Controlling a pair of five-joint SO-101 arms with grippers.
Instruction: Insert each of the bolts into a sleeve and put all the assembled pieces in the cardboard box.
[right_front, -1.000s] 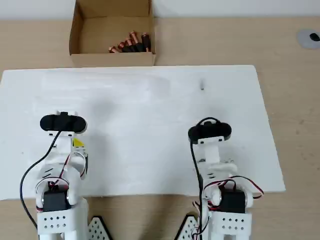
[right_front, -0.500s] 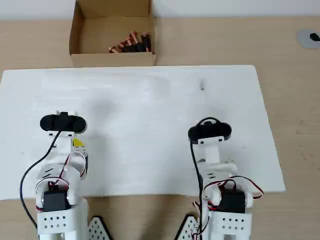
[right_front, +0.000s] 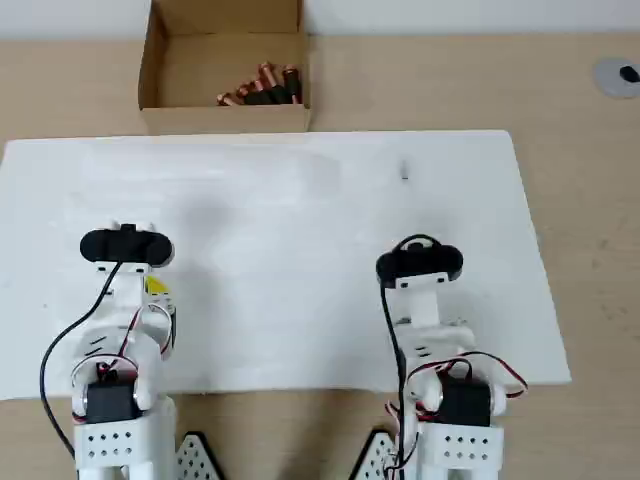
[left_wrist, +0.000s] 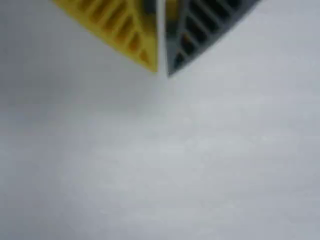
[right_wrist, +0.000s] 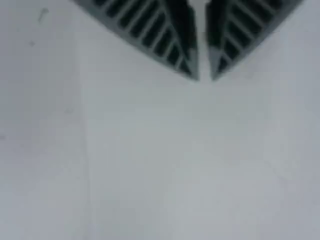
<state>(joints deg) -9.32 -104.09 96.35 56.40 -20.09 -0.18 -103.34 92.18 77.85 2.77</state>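
The assembled pieces (right_front: 262, 88), copper-coloured bolts in dark sleeves, lie in a loose heap against the right-hand wall of the cardboard box (right_front: 200, 65). The box sits on the wooden tabletop (right_front: 585, 200), just past the far edge of the white sheet (right_front: 290, 260). No loose bolt or sleeve can be made out on the sheet, so the task looks finished or very nearly so.

The left pincer (left_wrist: 161, 70) is clenched on nothing, its yellow and grey tips all but touching just over the sheet. The right pincer (right_wrist: 202, 77) is likewise closed and empty, with only a thin slit between its tips. Both arms are folded back at the near edge, the left arm (right_front: 125, 300) and right arm (right_front: 430, 300) well apart from the box.

Little seems at risk here. One doubt is the small dark speck (right_front: 404, 172) on the sheet ahead of the right arm: it is too small to tell whether it is a mark or a stray part, and if it is a part, the job would be called done too early. The other risk is that either pincer, hanging low over the sheet, catches and drags it on a careless sweep, nudging the box and spilling the heap.
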